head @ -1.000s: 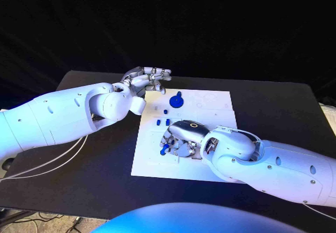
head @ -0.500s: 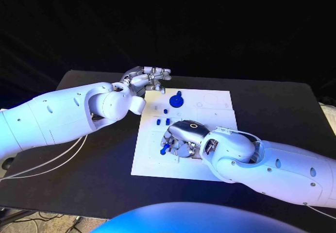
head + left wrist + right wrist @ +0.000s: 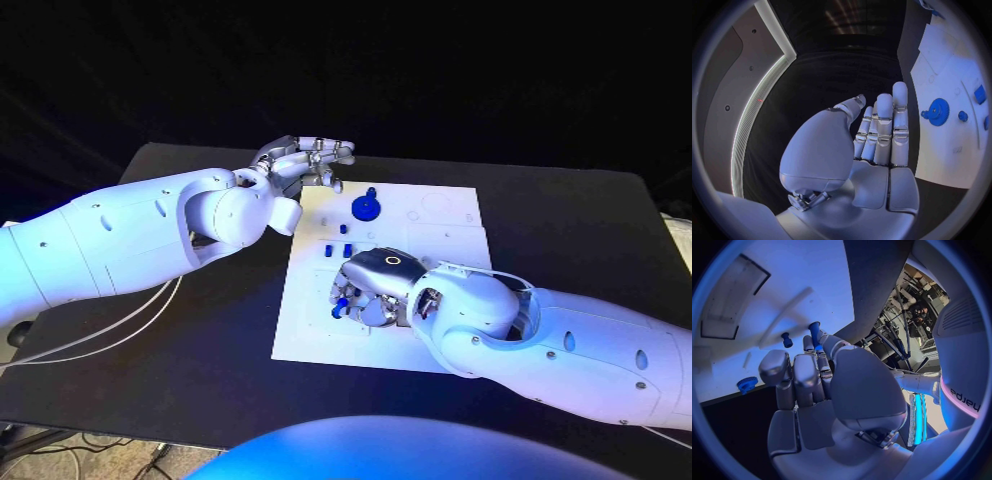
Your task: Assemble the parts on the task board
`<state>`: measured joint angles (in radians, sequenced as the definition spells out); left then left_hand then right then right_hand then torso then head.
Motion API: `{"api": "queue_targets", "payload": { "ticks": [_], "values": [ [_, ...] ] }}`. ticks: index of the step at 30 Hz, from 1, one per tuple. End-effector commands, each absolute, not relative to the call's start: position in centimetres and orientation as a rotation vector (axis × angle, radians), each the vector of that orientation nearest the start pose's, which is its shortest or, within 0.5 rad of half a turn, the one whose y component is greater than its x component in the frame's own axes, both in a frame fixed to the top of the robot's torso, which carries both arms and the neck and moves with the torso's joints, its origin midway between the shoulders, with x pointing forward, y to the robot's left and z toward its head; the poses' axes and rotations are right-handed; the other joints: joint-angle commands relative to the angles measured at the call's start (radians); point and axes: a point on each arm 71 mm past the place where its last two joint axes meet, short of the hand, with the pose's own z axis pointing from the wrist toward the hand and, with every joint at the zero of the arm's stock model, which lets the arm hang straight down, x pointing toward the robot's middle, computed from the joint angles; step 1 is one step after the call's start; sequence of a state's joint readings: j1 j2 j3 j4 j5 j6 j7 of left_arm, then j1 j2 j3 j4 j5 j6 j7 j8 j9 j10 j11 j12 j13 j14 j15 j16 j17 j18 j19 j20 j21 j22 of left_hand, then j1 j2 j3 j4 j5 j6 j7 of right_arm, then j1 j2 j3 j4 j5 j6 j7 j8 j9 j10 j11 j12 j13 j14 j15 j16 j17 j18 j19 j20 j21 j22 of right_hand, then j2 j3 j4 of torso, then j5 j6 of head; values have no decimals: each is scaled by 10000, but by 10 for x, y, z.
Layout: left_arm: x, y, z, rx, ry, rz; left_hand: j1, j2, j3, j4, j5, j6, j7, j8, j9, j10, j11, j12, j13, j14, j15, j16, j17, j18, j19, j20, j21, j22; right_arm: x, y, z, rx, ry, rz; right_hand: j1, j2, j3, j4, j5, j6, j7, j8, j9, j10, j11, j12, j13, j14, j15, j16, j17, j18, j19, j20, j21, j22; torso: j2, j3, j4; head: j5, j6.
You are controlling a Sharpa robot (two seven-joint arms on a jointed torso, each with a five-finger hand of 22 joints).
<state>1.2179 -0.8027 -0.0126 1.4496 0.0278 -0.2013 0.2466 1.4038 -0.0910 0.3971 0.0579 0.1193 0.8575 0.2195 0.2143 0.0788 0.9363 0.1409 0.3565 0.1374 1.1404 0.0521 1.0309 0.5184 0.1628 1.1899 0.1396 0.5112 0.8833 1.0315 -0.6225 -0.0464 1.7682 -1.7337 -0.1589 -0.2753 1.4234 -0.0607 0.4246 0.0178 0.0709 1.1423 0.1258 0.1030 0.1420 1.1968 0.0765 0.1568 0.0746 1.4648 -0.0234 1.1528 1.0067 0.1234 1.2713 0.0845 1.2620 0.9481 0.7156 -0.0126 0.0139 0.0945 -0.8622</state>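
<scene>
two hands [image 3: 306, 160] [image 3: 369, 290] over a black table [image 3: 577, 230]: left empty, fingers together; right pinching a blue peg [image 3: 814, 332] above the white board [image 3: 433, 225].

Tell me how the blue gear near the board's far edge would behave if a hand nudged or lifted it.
The blue gear looks like a small rigid toothed disc, so probably stiff and light. Lying flat on the task board, it would likely slide rather than roll. Its toothed rim should give the fingers some grip.

Only legible txt: "harpa" lettering, partly cut off, on right arm [image 3: 967, 400], seen in right wrist view.
</scene>
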Motion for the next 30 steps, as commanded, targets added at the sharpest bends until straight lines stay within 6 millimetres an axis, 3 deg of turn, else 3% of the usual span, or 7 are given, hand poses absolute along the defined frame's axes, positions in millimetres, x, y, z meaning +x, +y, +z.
{"api": "queue_targets", "payload": {
  "ticks": [1, 7, 11, 16, 18, 21, 30],
  "values": [
    [507, 203, -173, -11769, 15478, -15876, 2, 41, -15, -31, 45, -34, 29, 67, -10, -64, 32, 32, 13, -71, -8, 2, -9, 193, -27, 62, -58, -9, 368, -34, -232, -6300, 17841, 7666, -120, -44, -80, -15, -15, 36, 6, 26, 13, 184, -162, -5, 5, 180, 23, -50, -23, -22, -41, 2, -15, -8, 5, 9, -2, -3, -20],
    [507, 204, -173, -11773, 15461, -15861, 2, 41, -15, -31, 45, -34, 29, 67, -10, -64, 32, 32, 13, -71, -8, 2, -9, 193, -27, 62, -58, -9, 366, -31, -230, -6331, 17523, 7692, -280, -182, -172, 31, -1, -165, 65, -88, -25, 24, -108, -120, -28, 155, 59, -110, -101, -3, -117, 13, -79, -126, 1, -1, -15, -11, -22],
    [507, 204, -173, -11773, 15464, -15860, 2, 41, -15, -31, 45, -34, 29, 67, -10, -64, 32, 32, 13, -71, -8, 2, -9, 193, -27, 62, -58, -9, 366, -29, -228, -6241, 17289, 7810, -585, -509, -386, 153, 109, -699, 272, -363, -146, -391, 66, -318, -79, 106, 206, -207, -229, 66, -373, 106, -331, -574, 3, 8, -9, -23, -16],
    [508, 204, -174, -11783, 15462, -15840, 2, 42, -20, -34, 45, -49, 32, 85, -10, -81, 34, 49, 13, -76, -6, 5, -16, 192, -28, 63, -61, -14, 367, -30, -226, -5928, 17035, 7853, -1062, -1122, -1396, 416, 479, -2116, 638, -378, -472, -1847, 488, -690, -102, -977, 556, -2225, -2554, 472, -1793, 431, -1872, -2992, -3, 7, -3, -20, -8],
    [508, 204, -174, -11789, 15459, -15827, 2, 42, -20, -34, 45, -49, 32, 85, -10, -81, 34, 49, 13, -76, -6, 5, -16, 192, -28, 63, -61, -14, 367, -30, -225, -5798, 16942, 7920, -944, -1062, -2236, 602, 736, -2344, 687, -358, -517, -2282, 552, -528, -50, -1285, 628, -2728, -3170, 601, -2140, 540, -2430, -3695, 2, 11, 2, -12, -19],
    [508, 205, -174, -11803, 15445, -15795, 2, 40, -23, -35, 45, -57, 34, 89, -11, -89, 36, 53, 12, -77, -5, 6, -18, 192, -28, 63, -62, -15, 367, -31, -223, -5599, 16787, 8104, -495, -728, -3354, 957, 893, -2412, 669, -300, -521, -2611, 576, -16, 1, -1349, 607, -2825, -3437, 614, -2081, 563, -2699, -3960, 6, 12, -1, -13, -26],
    [509, 208, -174, -11827, 15389, -15724, -4, 40, -29, -32, 44, -71, 37, 97, -13, -103, 40, 60, 11, -80, -3, 8, -21, 192, -28, 64, -64, -18, 363, -41, -211, -4528, 15910, 9036, -68, -583, -4507, 1583, 1548, -2108, 686, -117, -448, -2623, 509, 939, 48, -1137, 590, -2505, -3354, 557, -1671, 510, -2577, -3723, 7, 16, 5, -40, -11]
  ]
}}
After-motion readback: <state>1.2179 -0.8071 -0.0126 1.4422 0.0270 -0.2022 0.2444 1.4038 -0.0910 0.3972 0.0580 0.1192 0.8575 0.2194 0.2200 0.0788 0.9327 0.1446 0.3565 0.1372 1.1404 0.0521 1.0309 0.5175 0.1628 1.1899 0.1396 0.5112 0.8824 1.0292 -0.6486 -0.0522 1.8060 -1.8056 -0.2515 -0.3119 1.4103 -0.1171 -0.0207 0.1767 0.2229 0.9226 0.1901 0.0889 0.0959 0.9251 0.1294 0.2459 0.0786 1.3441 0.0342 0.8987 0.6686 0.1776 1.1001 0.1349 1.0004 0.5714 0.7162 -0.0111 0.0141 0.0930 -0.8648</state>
